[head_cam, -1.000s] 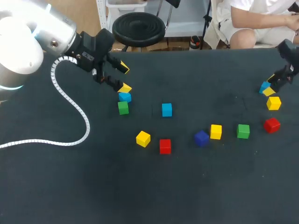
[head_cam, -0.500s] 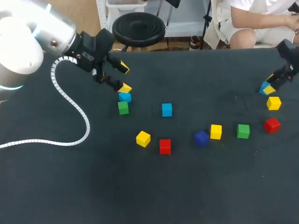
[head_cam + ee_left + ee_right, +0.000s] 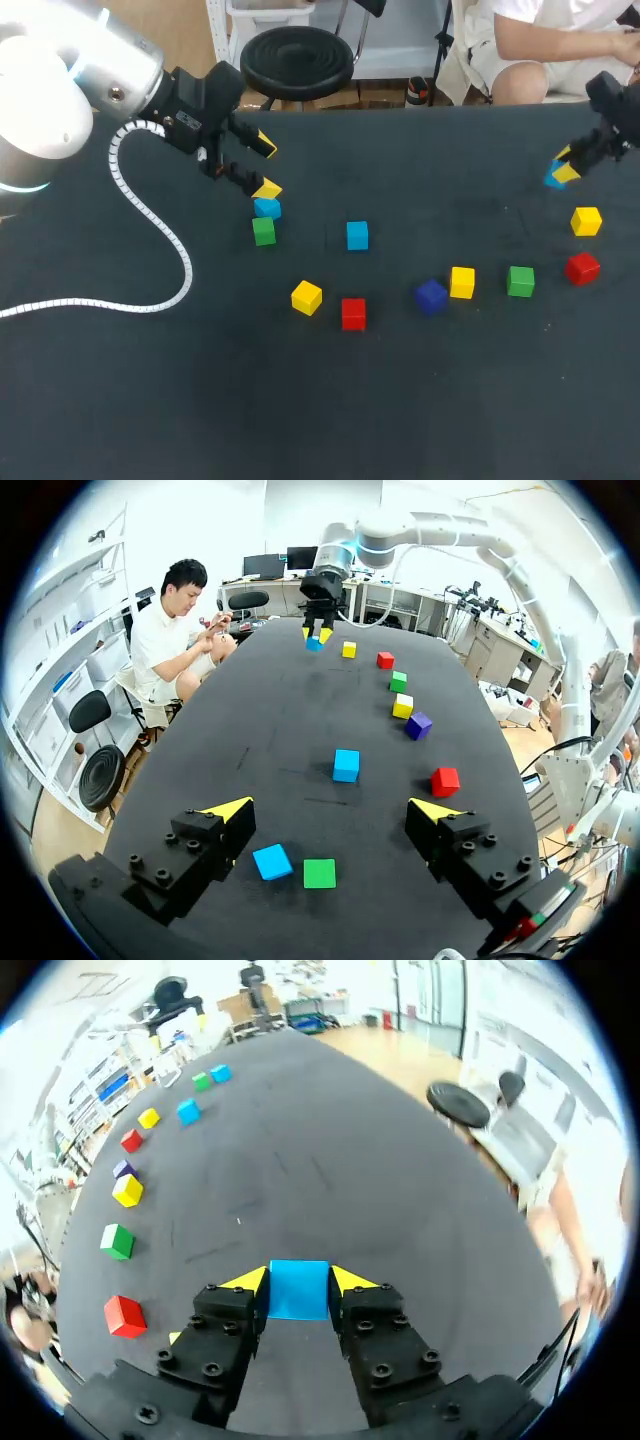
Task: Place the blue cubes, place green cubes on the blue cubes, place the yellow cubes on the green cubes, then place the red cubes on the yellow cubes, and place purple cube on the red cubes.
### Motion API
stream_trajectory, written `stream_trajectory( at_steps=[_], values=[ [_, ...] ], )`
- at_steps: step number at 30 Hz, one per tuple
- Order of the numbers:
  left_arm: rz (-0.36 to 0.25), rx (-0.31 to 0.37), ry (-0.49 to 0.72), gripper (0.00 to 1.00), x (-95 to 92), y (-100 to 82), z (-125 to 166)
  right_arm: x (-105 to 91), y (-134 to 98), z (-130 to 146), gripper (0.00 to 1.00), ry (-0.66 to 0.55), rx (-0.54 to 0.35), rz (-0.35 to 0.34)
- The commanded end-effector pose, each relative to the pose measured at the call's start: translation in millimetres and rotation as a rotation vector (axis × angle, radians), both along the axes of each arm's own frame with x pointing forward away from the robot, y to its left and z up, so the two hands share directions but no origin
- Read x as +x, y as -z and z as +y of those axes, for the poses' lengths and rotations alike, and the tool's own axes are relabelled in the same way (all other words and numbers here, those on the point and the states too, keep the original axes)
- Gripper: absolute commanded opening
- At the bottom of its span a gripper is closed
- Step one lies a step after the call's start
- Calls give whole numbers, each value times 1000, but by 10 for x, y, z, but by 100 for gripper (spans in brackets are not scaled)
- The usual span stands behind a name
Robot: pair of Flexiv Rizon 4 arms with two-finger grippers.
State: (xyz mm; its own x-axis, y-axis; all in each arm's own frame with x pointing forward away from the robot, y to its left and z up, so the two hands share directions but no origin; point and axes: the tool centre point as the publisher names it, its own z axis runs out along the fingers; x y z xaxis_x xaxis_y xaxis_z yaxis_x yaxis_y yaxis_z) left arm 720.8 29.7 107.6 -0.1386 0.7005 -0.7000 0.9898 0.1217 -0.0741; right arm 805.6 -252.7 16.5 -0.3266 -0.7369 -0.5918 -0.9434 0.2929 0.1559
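My right gripper (image 3: pixel 560 171) at the table's far right is shut on a light blue cube (image 3: pixel 551 179), held just above the cloth; in the right wrist view that cube (image 3: pixel 298 1290) fills the gap between the yellow tips of the gripper (image 3: pixel 298 1282). My left gripper (image 3: pixel 262 166) stands open at the back left, above another light blue cube (image 3: pixel 267 208) with a green cube (image 3: pixel 263 231) touching it. The left wrist view shows the pair, blue (image 3: pixel 272 861) and green (image 3: pixel 319 873), under the open gripper (image 3: pixel 331 810). A third blue cube (image 3: pixel 357 236) sits mid-table.
Loose cubes lie in an arc across the black table (image 3: pixel 300 400): yellow (image 3: pixel 306 297), red (image 3: pixel 353 313), dark purple (image 3: pixel 431 296), yellow (image 3: pixel 462 282), green (image 3: pixel 520 281), red (image 3: pixel 581 267) and yellow (image 3: pixel 586 221). A white coiled cable (image 3: pixel 160 230) trails from my left arm.
My right gripper has closed on the light blue cube and carried it up and away from the yellow cube beside it. My left arm has kept still.
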Motion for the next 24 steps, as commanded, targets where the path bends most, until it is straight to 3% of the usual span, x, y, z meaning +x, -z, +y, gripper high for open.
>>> stream_trajectory(
  at_steps=[1,6,20,21,22,24],
  values=[
    [-2,-2,1,100,-4,2,9,0,-179,127,0,-87,32,-41],
    [-2,-2,1,100,-4,2,9,10,-347,329,0,-187,61,-79],
    [-2,-2,1,100,-4,2,9,-185,-555,1060,1,-384,133,-71],
    [-2,-2,1,100,-4,2,9,-199,-565,1100,31,-393,138,-69],
    [-2,-2,1,100,-4,2,9,-203,-577,1116,100,-394,142,-69],
    [-2,-2,1,100,-4,2,9,-207,-603,1127,100,-393,152,-78]
  ],
)
